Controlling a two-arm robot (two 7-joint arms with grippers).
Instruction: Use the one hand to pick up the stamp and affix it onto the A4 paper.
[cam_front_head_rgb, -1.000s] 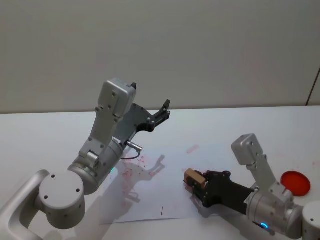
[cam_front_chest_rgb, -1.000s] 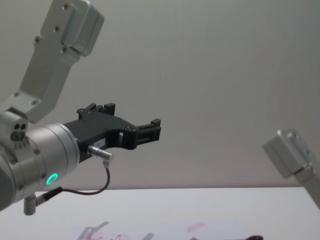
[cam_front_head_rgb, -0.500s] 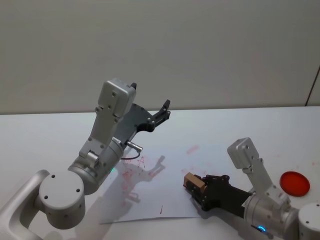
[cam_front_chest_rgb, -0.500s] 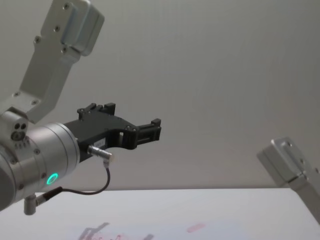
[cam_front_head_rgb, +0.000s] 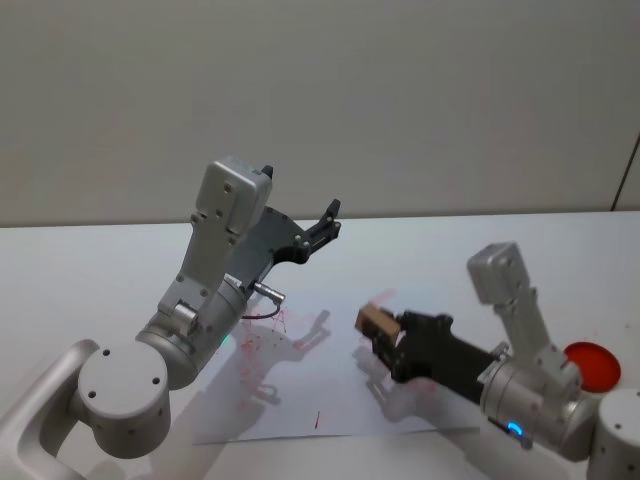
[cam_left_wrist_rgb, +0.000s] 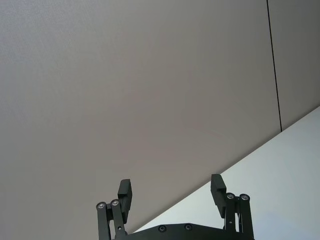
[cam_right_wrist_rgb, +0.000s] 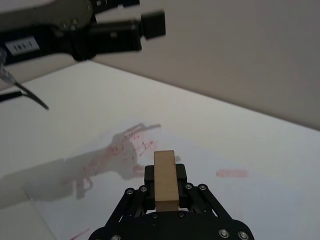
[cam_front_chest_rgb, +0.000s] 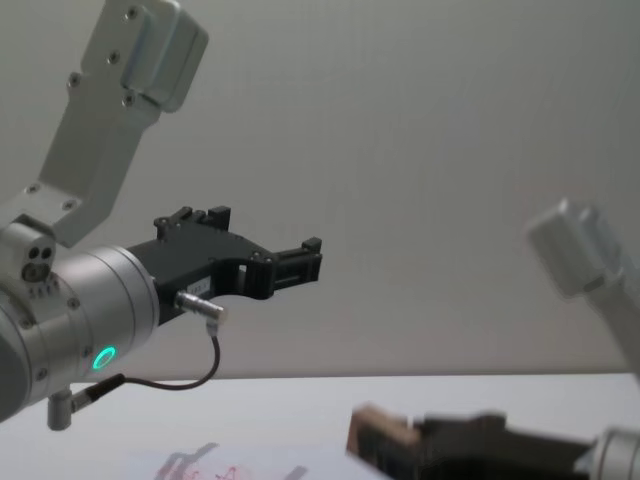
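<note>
Table, white and bare-looking, ran back to a plain grey-beige wall with a thin dark seam near its right edge. On the table lay the paper, a white sheet barely brighter than the surface, with faint red marks near the left arm and a pink smudge farther off. The right claw was clenched on the stamp, holding the small wooden block over the right half of the paper. Its shadow fell apart from it on the sheet, so it looked clear of the surface. The left claw hung high over the table's far side, fingers spread with nothing between them. A red disc sat on the table at the far right, partly hidden behind the right arm, which also covered part of the paper's right side. In the chest view the stamp was blurred and the sheet was cut off at the lower edge.
</note>
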